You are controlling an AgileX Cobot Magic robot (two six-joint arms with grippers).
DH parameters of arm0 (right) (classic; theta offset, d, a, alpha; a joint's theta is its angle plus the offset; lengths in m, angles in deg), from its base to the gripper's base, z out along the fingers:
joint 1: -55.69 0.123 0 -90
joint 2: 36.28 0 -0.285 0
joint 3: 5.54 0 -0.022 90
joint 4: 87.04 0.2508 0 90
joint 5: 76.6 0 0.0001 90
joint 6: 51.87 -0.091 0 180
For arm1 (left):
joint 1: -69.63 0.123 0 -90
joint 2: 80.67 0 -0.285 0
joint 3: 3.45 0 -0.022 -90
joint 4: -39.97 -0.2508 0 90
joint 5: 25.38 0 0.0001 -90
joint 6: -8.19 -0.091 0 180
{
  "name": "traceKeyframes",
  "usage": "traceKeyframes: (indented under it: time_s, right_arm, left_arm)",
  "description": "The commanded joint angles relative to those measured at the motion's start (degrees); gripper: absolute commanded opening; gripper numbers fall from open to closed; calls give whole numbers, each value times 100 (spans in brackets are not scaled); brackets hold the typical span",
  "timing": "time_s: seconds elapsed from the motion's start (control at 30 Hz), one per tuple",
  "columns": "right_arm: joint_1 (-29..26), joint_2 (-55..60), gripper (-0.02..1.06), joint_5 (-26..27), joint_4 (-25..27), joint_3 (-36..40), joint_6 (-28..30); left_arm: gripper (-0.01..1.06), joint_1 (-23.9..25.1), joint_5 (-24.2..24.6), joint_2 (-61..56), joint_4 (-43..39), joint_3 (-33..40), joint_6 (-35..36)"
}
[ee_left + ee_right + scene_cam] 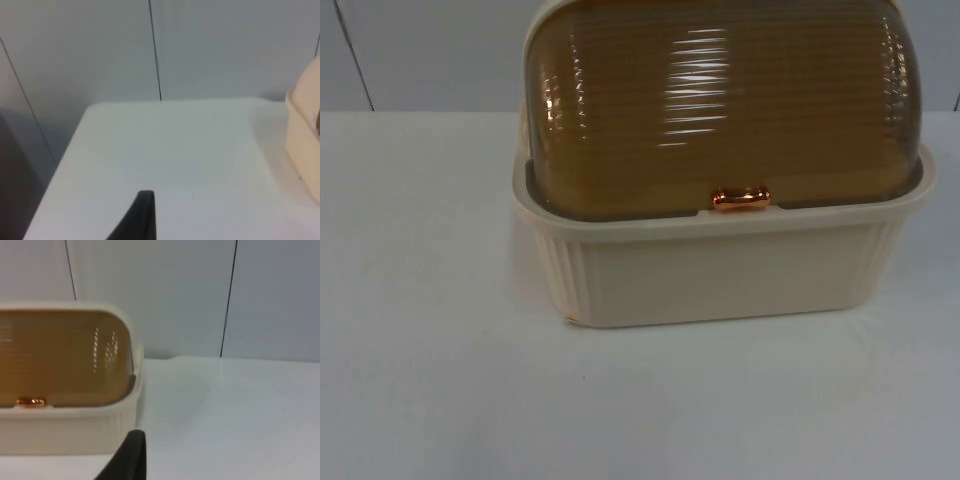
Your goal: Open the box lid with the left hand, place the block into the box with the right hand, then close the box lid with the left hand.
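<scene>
Cream box (720, 270) with ribbed walls sits on the white table (440, 380), close to the grey wall (420, 50). Its amber, ribbed, see-through domed lid (720, 100) is down, with a shiny copper handle (740, 197) at the front rim.

Left gripper (137, 220) over bare table, box just beside. Right gripper (127, 457) near the box front. Can't tell how wide either stands; both hold nothing.
</scene>
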Motion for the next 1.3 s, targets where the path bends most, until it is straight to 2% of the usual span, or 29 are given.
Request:
traceKeyframes:
  time_s: [0.0, 0.27, 0.73, 1.03, 1.17, 1.27]
  right_arm:
    - [-12, 0, 105, 130, -120, 188, -39]
    - [-12, 0, 105, 137, -137, 767, -38]
    - [-12, 0, 105, 235, -137, 1107, -38]
    - [-12, 0, 105, -45, -137, 1107, -38]
    - [-12, 0, 105, 88, -137, 1512, -52]
    - [-12, 0, 105, 98, -114, 1512, -52]
  left_arm:
    - [105, 12, -33, 3, -37, 173, 53]
    - [105, 12, -77, 3, -37, 521, 53]
    - [105, 12, -299, 3, -25, 1167, 53]
    - [105, 12, -256, 3, -36, 1208, 53]
    - [105, 12, -241, 3, -36, 1208, 53]
    - [105, 12, -241, 3, -36, 1208, 53]
